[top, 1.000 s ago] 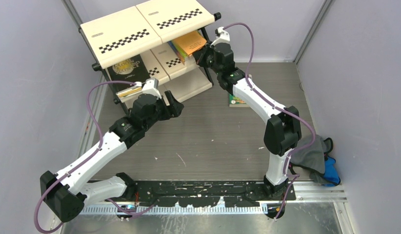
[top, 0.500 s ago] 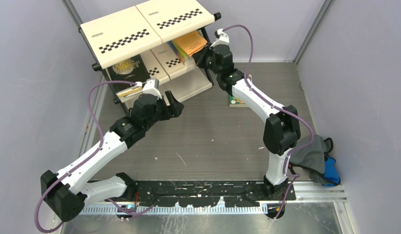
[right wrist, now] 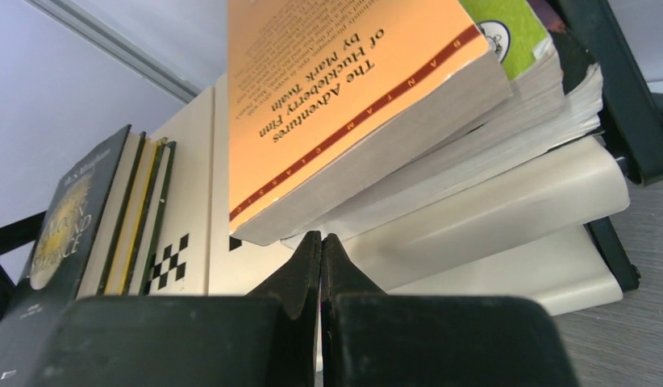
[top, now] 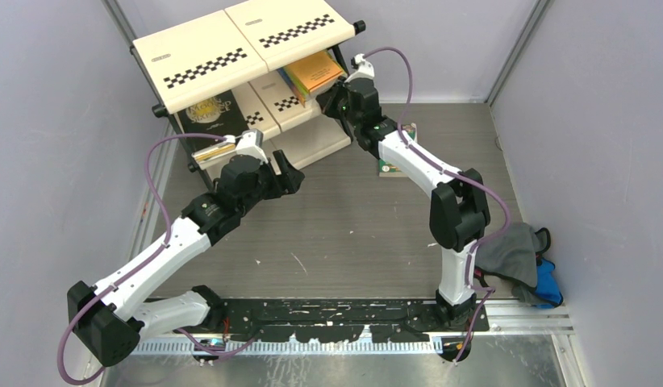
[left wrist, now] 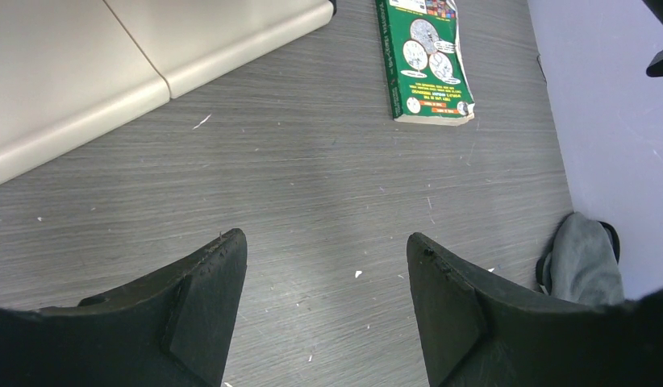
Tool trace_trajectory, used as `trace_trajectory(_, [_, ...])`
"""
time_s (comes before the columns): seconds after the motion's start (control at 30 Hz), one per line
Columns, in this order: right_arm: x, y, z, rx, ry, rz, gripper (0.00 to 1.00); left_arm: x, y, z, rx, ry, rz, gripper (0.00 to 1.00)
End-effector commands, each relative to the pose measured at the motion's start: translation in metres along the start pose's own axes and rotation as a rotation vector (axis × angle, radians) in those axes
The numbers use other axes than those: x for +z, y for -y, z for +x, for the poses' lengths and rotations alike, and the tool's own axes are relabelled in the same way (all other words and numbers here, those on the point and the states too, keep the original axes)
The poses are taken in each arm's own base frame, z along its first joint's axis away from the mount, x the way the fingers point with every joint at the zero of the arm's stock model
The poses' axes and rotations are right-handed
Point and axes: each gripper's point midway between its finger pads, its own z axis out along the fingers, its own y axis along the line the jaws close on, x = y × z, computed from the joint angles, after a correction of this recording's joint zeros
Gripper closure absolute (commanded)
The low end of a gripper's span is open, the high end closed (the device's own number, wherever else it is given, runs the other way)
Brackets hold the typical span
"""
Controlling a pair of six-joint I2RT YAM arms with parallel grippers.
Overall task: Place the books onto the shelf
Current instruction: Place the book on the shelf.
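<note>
Books: An orange book (right wrist: 344,105) topped a slanting pile on the shelf's middle tier, with a lime book (right wrist: 506,32) directly beneath it. A black book (right wrist: 58,234) with gold lettering lay at the left end of that tier, thinner volumes just beneath it. A green book (left wrist: 425,60) lay flat on the table, off the shelf, partly hidden under the right arm in the overhead view.
Shelf: The shelf (top: 231,48), cream panels with checkered strips on a black frame, stood at the table's far left corner.
Right gripper: The right gripper (right wrist: 320,242) was closed with nothing between its fingers, its tips just under the orange book's lower corner. Whether they touched it could not be told.
Left gripper: The left gripper (left wrist: 324,242) had its jaws wide apart and empty, hovering over the table near the shelf's lowest panel.
Table: The table (top: 352,234) was grey and wood-grained, flecked with white.
Cloth: A grey-and-blue cloth (top: 522,258) lay against the right wall, well apart from the shelf.
</note>
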Motion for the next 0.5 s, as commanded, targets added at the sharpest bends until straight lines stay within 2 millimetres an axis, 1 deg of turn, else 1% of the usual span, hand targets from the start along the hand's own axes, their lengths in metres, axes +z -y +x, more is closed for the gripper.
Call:
trace_trajectory(0.0, [-0.001,-0.025,-0.033,0.014,0.086,-0.066,0.99,-0.005,0.008,-0.021,0.011,0.063,0.023,0.27])
trace_trajectory(0.23, [0.000,-0.030,-0.034,0.008,0.082,-0.072,0.99,-0.006,0.007,-0.021,0.017,0.063,0.021,0.27])
trace_trajectory(0.47, [-0.011,-0.030,-0.033,0.001,0.076,-0.067,0.99,-0.004,0.007,-0.019,0.014,0.061,0.025,0.27])
